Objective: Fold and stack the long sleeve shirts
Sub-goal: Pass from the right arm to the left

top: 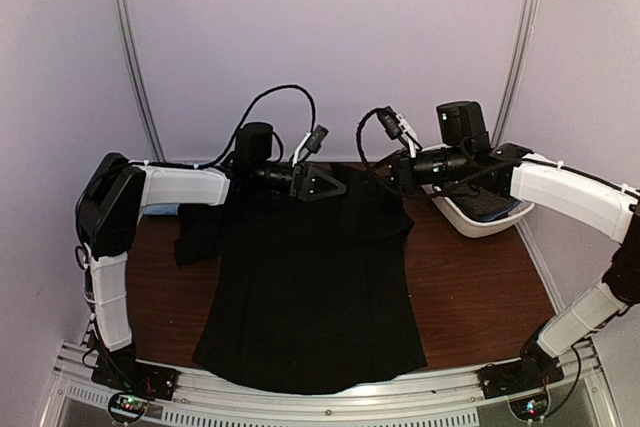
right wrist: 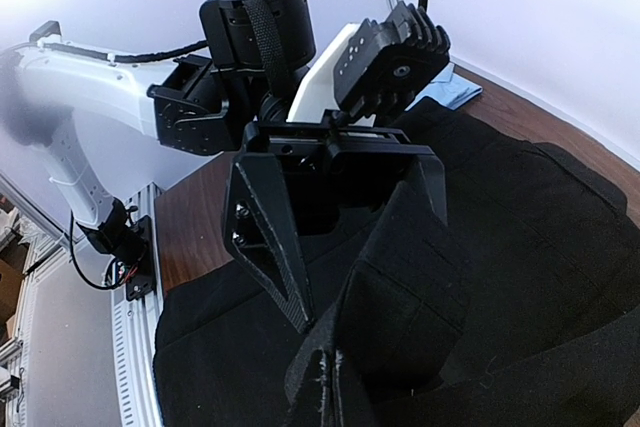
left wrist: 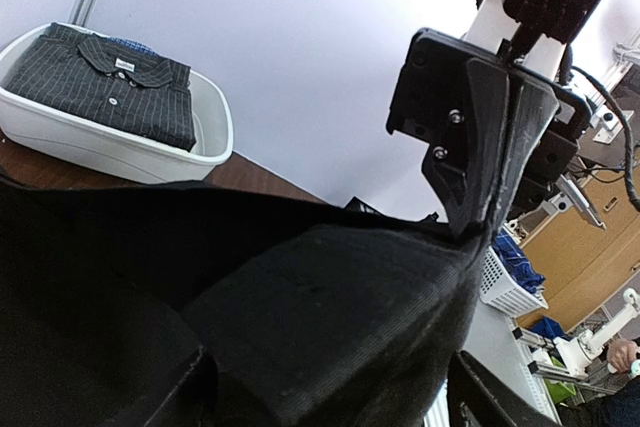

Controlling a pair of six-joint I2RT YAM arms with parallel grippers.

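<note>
Black cloth shirt [top: 310, 287], right gripper [left wrist: 478, 222] clenched on its edge.
Left gripper [right wrist: 365, 257] gapes wide; a fold seemingly lies between its jaws.

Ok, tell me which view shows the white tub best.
Left wrist: the white tub sits unobstructed, a folded dark striped shirt inside. Top external shows it partly behind the right arm; right wrist misses it.
</note>
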